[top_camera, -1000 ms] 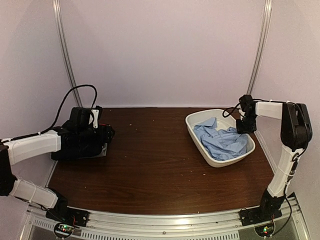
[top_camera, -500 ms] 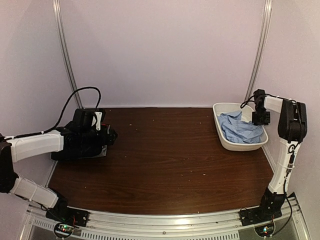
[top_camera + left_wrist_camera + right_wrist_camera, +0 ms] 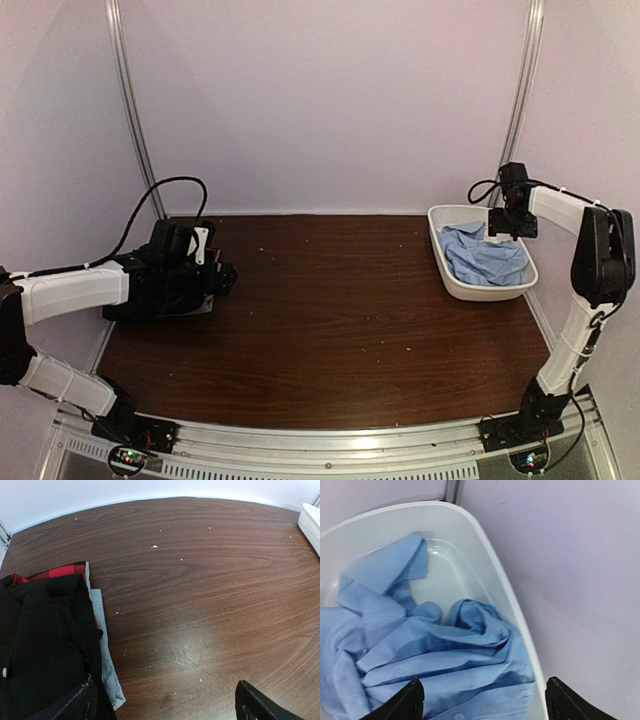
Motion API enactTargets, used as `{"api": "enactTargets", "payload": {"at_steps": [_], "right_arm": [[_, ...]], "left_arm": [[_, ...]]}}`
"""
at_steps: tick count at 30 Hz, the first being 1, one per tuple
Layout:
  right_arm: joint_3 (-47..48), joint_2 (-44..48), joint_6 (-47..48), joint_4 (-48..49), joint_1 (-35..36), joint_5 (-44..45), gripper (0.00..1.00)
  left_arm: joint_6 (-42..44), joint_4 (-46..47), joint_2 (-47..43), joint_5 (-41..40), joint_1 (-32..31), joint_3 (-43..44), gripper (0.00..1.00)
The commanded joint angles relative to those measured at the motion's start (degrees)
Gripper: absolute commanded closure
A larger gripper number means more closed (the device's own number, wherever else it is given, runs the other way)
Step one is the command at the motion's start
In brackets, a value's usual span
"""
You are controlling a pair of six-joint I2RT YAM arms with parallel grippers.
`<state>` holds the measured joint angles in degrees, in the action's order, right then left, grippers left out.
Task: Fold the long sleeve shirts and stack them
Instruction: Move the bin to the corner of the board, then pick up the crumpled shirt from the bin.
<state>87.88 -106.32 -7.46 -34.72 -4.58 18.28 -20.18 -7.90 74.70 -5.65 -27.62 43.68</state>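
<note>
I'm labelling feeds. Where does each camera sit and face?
Top external: above and behind, looking down on dark wooden table; left arm, right arm show.
Left wrist: faces across table past black shirt; fingertips show.
Right wrist: looks down into white oval plastic tub with light blue shirt; fingertips show.
Shared: tub, top and right wrist.

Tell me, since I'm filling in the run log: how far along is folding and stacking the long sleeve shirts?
Done: the black shirt looks folded, atop a red plaid cloth and a grey cloth at the left of the table. In hand: nothing; the left gripper and right gripper are open, the right above the white tub. Left: the light blue shirt lies crumpled in that tub, not yet folded or stacked.
</note>
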Motion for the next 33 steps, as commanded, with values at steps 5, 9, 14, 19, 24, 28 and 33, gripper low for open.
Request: {"api": "enactTargets", "payload": {"at_steps": [5,9,14,19,24,28,33], "right_arm": [[-17.98,9.74,-5.30,-0.67,12.33,-4.99,0.00],[-22.52,9.01,-6.31,1.42,13.16,-6.24,0.00],[-18.69,1.54,-5.32,1.22,10.54,-2.69,0.13],[-12.15,-4.94,-3.24,1.53,6.86,-0.39,0.34],[-5.90,-7.29,-1.88,1.73,4.49,0.04,0.43],[-3.68,-5.43,-0.91,1.94,3.79,-2.00,0.56],[-5.88,1.06,-0.62,4.13,4.07,-6.49,0.78]], "left_arm": [[0.16,-0.58,0.03,-1.29,-1.11,1.79,0.02],[-0.12,-0.54,0.54,-1.38,-1.58,1.71,0.02],[0.06,-0.62,1.11,-1.51,-2.15,1.96,0.02],[0.21,-0.99,0.65,-2.40,-2.35,1.86,0.02],[0.32,-1.05,0.93,-2.79,-2.44,1.82,0.02],[0.32,-1.13,1.31,-2.95,-2.44,1.82,0.02],[0.32,-1.13,1.12,-3.07,-2.53,1.84,0.02]]}}
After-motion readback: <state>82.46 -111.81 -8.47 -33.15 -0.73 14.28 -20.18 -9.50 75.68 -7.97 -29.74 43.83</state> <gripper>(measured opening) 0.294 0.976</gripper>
